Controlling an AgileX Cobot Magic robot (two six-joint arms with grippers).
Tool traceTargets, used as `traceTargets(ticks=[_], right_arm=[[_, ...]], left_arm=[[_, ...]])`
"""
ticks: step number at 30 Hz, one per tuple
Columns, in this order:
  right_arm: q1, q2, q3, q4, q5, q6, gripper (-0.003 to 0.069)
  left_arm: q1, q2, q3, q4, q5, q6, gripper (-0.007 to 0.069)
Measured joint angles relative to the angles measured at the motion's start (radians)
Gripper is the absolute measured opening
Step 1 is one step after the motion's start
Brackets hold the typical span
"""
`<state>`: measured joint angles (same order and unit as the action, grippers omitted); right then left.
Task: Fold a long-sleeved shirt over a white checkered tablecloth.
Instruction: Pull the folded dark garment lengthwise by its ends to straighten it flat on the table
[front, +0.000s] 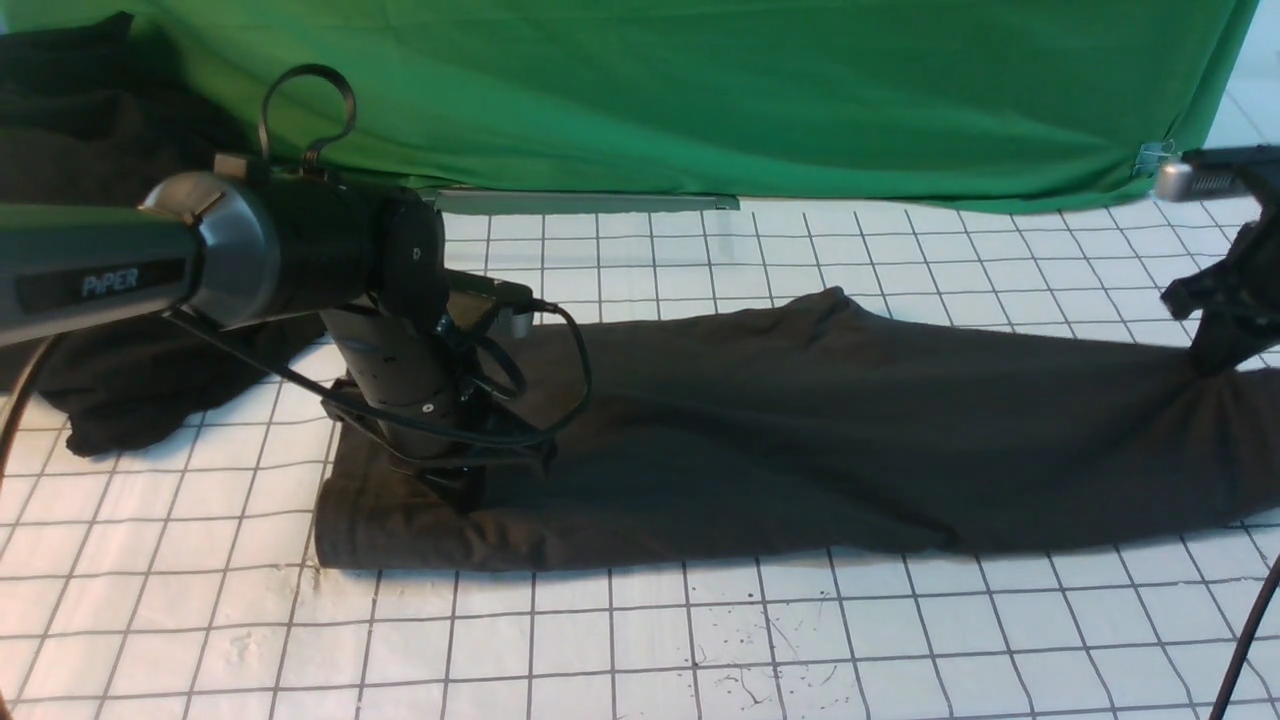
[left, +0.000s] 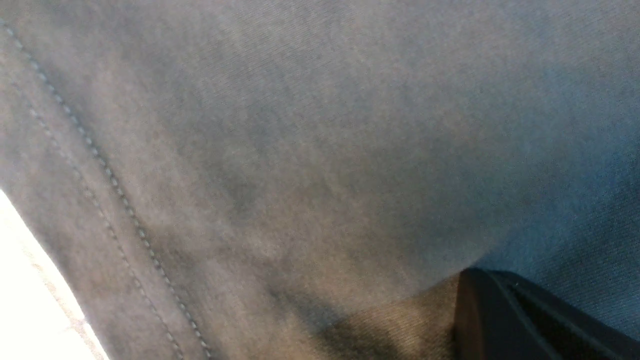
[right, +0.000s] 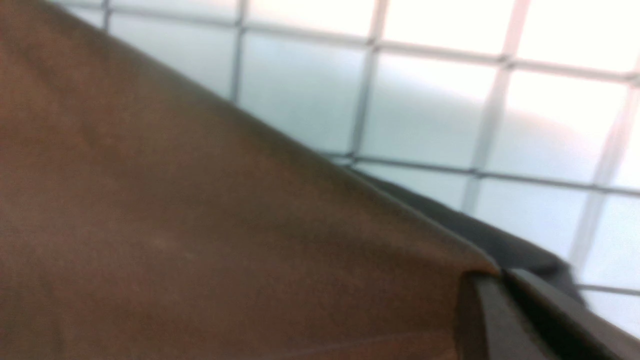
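The long-sleeved shirt (front: 800, 430) lies as a long dark band across the white checkered tablecloth (front: 700, 640), print hidden. My left gripper (front: 460, 495) is pressed down on the shirt's left end, shut with the cloth pinched at its tip (left: 475, 275); a stitched hem (left: 115, 185) runs near the tablecloth (left: 30, 310). At the right edge my right gripper (front: 1212, 362) is shut on the shirt's right end, which rises to it in a gathered peak. In the right wrist view the cloth (right: 200, 225) meets the shut jaws (right: 492, 274) above the tablecloth (right: 425, 110).
A blacker shapeless heap of cloth (front: 110, 260) lies at the back left, behind my left arm. The green backdrop (front: 700, 90) hangs along the far edge, with a grey bar (front: 585, 201) at its foot. A cable (front: 1245, 640) crosses the near right corner.
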<state>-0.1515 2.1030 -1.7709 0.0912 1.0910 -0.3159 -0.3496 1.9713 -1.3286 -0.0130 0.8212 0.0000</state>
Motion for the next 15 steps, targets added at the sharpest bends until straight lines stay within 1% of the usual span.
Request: traceTargets(ticks=[5,7,9,11,13,14,15], right_arm=[[0.000,0.019,-0.009,-0.025,-0.013,0.007,0.0010],[0.000,0.033,-0.009,-0.028,-0.033,0.011,0.0022],[0.000,0.058,-0.009,-0.048,-0.079,0.033,0.0073],[0.000,0.066,-0.009,-0.080,-0.106,0.072,0.0150],[0.000,0.065,-0.015,-0.111,-0.103,0.113,0.0235],[0.000,0.065,-0.019,-0.118,-0.098,0.122,0.0253],[0.000,0.060,-0.033,-0.136,-0.077,0.155,0.0307]], left_arm=[[0.000,0.000,0.000,0.000,0.000,0.000,-0.0003],[0.000,0.000,0.000,0.000,0.000,0.000,-0.0003],[0.000,0.000,0.000,0.000,0.001,0.000,-0.0003],[0.000,-0.001,-0.001,-0.003,0.005,0.000,-0.0003],[0.000,-0.008,-0.001,-0.003,0.007,0.000,-0.0003],[0.000,-0.009,-0.001,-0.003,0.009,0.000,-0.0003],[0.000,-0.020,0.003,0.000,0.017,0.000,-0.0003]])
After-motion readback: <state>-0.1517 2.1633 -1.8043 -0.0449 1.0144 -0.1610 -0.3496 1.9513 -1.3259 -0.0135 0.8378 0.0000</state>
